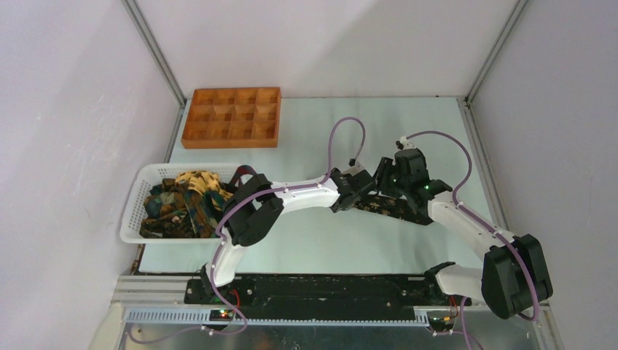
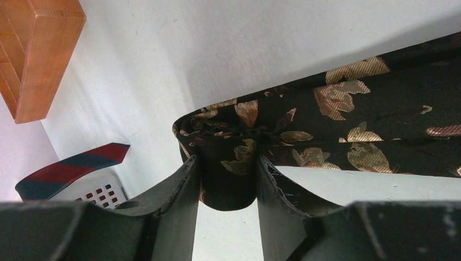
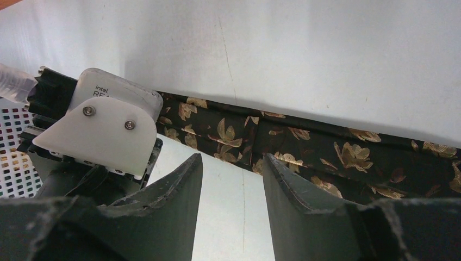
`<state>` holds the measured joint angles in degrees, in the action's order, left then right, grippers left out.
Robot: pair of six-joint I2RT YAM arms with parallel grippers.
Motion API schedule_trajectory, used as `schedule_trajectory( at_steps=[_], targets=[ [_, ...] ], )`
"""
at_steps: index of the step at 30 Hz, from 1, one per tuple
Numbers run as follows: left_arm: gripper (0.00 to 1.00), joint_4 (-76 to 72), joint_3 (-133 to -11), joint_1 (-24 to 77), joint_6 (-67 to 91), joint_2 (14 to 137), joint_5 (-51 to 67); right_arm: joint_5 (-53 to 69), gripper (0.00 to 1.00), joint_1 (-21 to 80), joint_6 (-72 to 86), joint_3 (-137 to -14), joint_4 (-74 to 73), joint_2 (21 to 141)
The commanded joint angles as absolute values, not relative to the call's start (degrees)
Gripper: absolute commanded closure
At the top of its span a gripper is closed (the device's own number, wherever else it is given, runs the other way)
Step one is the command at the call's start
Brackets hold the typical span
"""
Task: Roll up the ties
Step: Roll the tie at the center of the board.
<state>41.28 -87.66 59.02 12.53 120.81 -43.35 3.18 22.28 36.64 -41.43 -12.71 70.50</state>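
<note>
the folded end of a tie is pinched by the jaws of the left gripper; those of the right gripper are held half open, empty, over the tabletop.

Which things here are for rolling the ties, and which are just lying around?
For the job:
- stretched-out tie, pinched by the left gripper
- right gripper, open, near it
- heap of leafy ties

Just lying about:
- orange tray
- white basket holding the heap
</note>
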Motion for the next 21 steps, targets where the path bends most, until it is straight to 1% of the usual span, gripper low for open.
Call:
schedule_trajectory(
  at_steps=[1,6,10,12,14,18,21],
  targets=[
    [0.57,41.5,-89.0,59.5,13.4,121.6,-44.9,3.9,0.52,22.3,37.0,-41.7,-11.8,70.5],
    [0.57,41.4,-89.0,59.4,13.4,121.7,-45.2,3.4,0.54,22.6,38.6,-41.6,-13.3,74.1],
    [0.57,41.3,-88.8,59.4,13.5,121.8,-45.3,2.5,0.67,23.3,39.4,-41.6,-13.3,77.4],
    [0.57,41.3,-88.7,59.4,13.6,121.8,-45.3,1.7,0.77,23.4,39.9,-41.6,-13.6,79.0],
    [0.57,41.2,-88.6,59.4,13.6,121.8,-45.3,0.6,0.83,23.3,40.4,-41.6,-14.0,80.4],
    [0.57,41.2,-88.5,59.3,13.6,121.8,-45.5,-1.8,0.92,23.1,41.4,-41.6,-14.9,82.9],
    [0.57,41.1,-88.5,59.2,13.5,121.8,-45.6,-3.2,0.97,23.0,42.3,-41.6,-15.5,84.2]
  ],
)
